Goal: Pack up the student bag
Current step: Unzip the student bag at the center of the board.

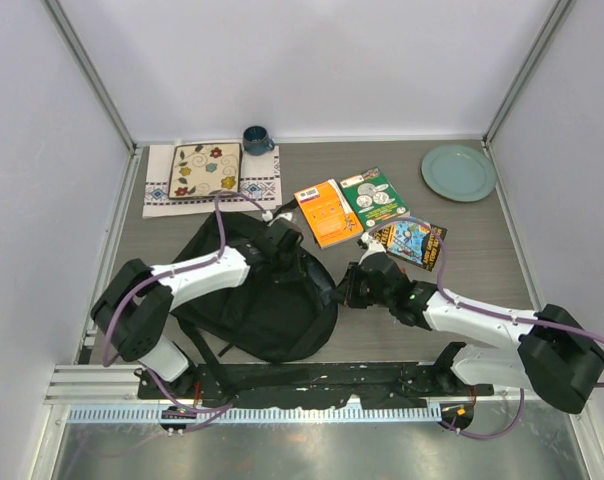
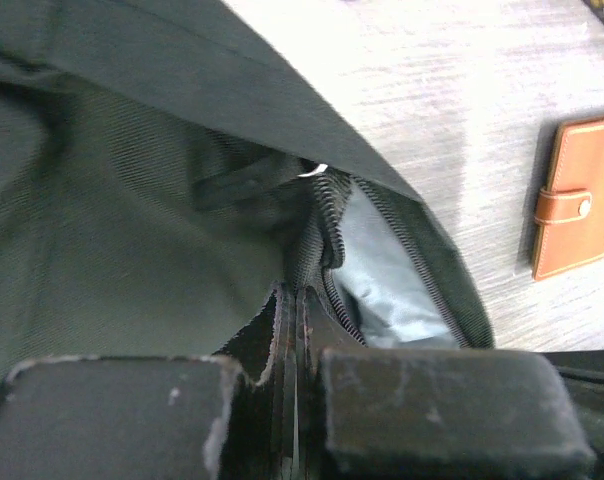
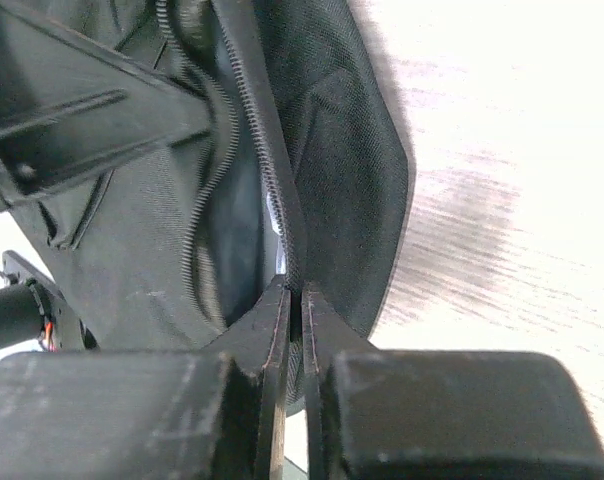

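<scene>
The left tool (image 1: 283,241) is clamped tight on the open zipper edge of the student bag (image 1: 270,312). The right tool (image 1: 348,286) pinches the opposite edge. The bag lies slumped on the tabletop (image 1: 477,255) between them.

You're over a grey wood-grain table (image 1: 502,230), boxed in by plain white walls (image 1: 302,60) at the back and on both sides. Aluminium posts (image 1: 88,70) climb the rear corners. A metal rail (image 1: 82,385) crosses the near edge. In your right wrist view, bright light bleaches the tabletop almost white.
</scene>
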